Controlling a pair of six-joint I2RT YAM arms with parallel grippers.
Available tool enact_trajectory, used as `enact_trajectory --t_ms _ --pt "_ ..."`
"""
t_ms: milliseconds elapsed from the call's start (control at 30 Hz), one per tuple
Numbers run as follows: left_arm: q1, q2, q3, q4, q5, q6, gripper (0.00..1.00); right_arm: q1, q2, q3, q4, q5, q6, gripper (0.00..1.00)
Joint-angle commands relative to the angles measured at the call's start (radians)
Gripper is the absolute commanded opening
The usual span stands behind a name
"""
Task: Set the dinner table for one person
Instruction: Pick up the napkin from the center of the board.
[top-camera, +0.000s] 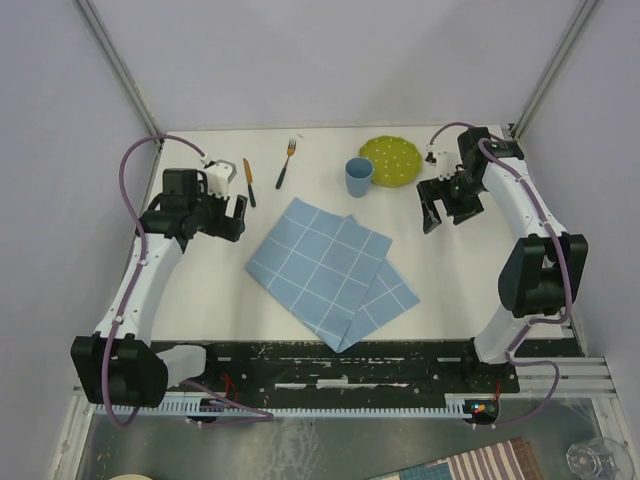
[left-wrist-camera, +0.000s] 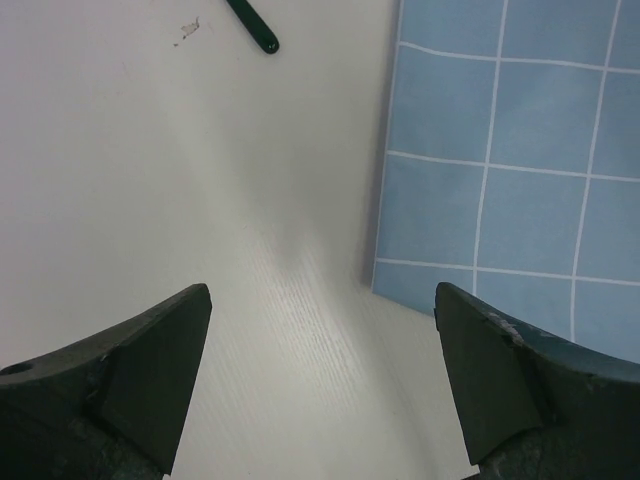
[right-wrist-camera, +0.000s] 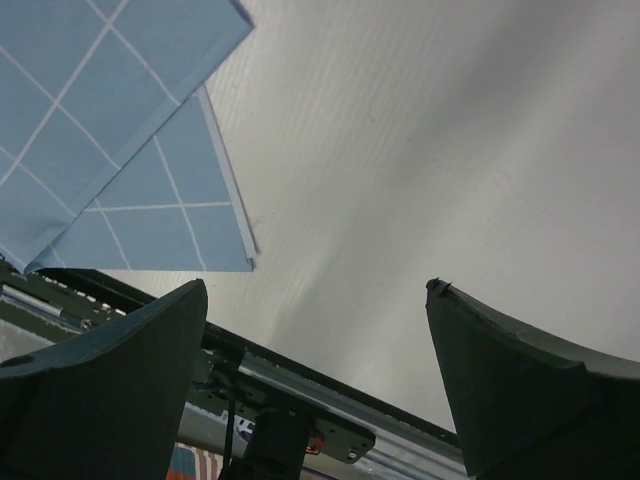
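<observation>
state: left end effector (left-wrist-camera: 322, 300) and right end effector (right-wrist-camera: 318, 295) gaping wide, empty | risk: either one catching cloth (top-camera: 325, 268) edge, dragging it askew

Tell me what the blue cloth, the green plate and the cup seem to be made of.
Blue cloth: matte woven fabric, layered flat with thin soft edges. Green plate: plastic or ceramic, smooth with pale dots; unclear which. Cup: probably plastic, plain matte light blue.

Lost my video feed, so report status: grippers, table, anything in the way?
Left gripper open, empty. Right gripper open, empty. Table not yet set: cloth mid-table, plate, cup, fork, knife along far edge. Nothing in the way.
</observation>
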Motion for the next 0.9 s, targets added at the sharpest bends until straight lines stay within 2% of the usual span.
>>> enact_trajectory --t_ms 0,100,267,367,400,467,533,633,867 --pt "-0.001 -0.048 -0.008 -0.017 0.061 0.049 0.99 0.031 0.017 0.031 -0.067 -0.116 -0.039 0.99" --pt "-0.004 -0.077 -0.024 -0.017 0.09 0.077 0.99 0.052 0.009 -0.005 -0.069 -0.157 -0.076 0.99" --pt "-0.014 -0.109 -0.06 -0.019 0.136 0.069 0.99 0.063 -0.072 -0.059 0.021 -0.193 -0.046 0.99" --pt "-0.024 -0.109 -0.084 -0.018 0.166 0.065 0.99 0.063 -0.169 -0.137 0.149 -0.23 0.009 0.95" --pt "-0.036 -0.103 -0.091 -0.013 0.175 0.059 0.99 0.063 -0.183 -0.169 0.194 -0.224 0.053 1.0" --pt "-0.063 -0.088 -0.095 0.0 0.171 0.047 0.99 0.062 -0.163 -0.169 0.153 -0.226 0.074 0.99" --pt "-0.097 -0.065 -0.097 0.015 0.154 0.049 0.99 0.063 -0.134 -0.164 0.096 -0.189 0.042 0.99" --pt "-0.142 -0.011 -0.097 0.058 0.125 0.059 0.99 0.063 -0.153 -0.202 0.096 -0.084 -0.018 0.99" --pt "-0.155 0.195 -0.008 0.204 0.095 0.073 0.99 0.054 -0.233 -0.266 0.134 0.057 -0.022 0.99"
